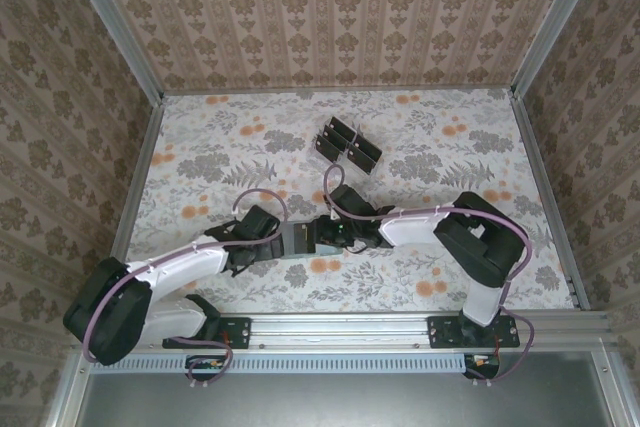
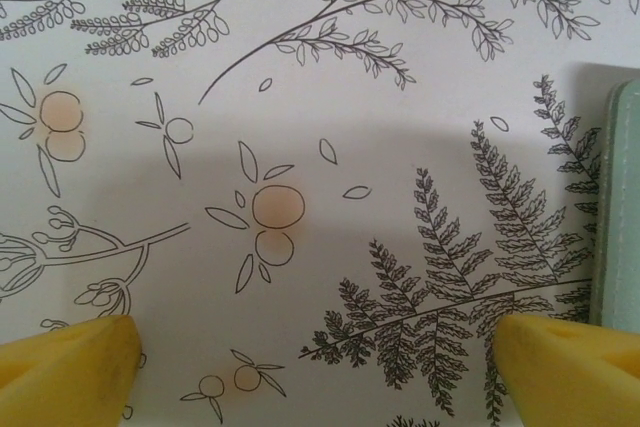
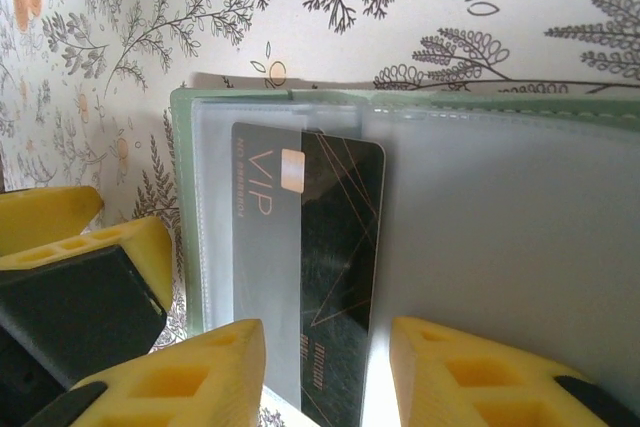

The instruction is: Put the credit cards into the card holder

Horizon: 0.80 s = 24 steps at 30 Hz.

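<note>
The card holder (image 3: 500, 237) lies open on the table, with a grey-green edge and clear plastic sleeves inside. A black credit card (image 3: 340, 247) marked VIP sits partly inside one sleeve, its right half bare. My right gripper (image 3: 325, 377) hovers over the card's near end, part open, its left finger over the card's left part and a gap only on the right. My left gripper (image 2: 315, 367) is wide open over bare tablecloth, and the card holder's green edge (image 2: 622, 207) lies just to its right. From above, both grippers meet at the card holder (image 1: 298, 240), the left gripper (image 1: 283, 243) on one side and the right gripper (image 1: 320, 237) on the other.
A clear slotted rack (image 1: 347, 144) with more dark cards stands behind the grippers, mid-table. Patterned walls close off the left, right and back. A metal rail (image 1: 340, 327) runs along the near edge by the arm bases.
</note>
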Available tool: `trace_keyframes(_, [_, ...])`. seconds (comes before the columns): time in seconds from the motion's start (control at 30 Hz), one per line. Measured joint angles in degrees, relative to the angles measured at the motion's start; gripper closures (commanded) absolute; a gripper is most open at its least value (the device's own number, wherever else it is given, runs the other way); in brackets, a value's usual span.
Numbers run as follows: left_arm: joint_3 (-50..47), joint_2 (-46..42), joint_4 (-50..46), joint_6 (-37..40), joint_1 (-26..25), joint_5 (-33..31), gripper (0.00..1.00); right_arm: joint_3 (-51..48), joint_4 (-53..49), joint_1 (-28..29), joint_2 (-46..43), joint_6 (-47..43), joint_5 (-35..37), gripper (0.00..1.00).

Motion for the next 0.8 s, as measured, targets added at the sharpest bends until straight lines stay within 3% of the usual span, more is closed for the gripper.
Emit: trace_keyframes(0.8, [0.35,2.73,1.11,0.02,0.07,-1.03,0.0,5.16,-0.72,0.74,4.92,0.13,-2.19,0.88])
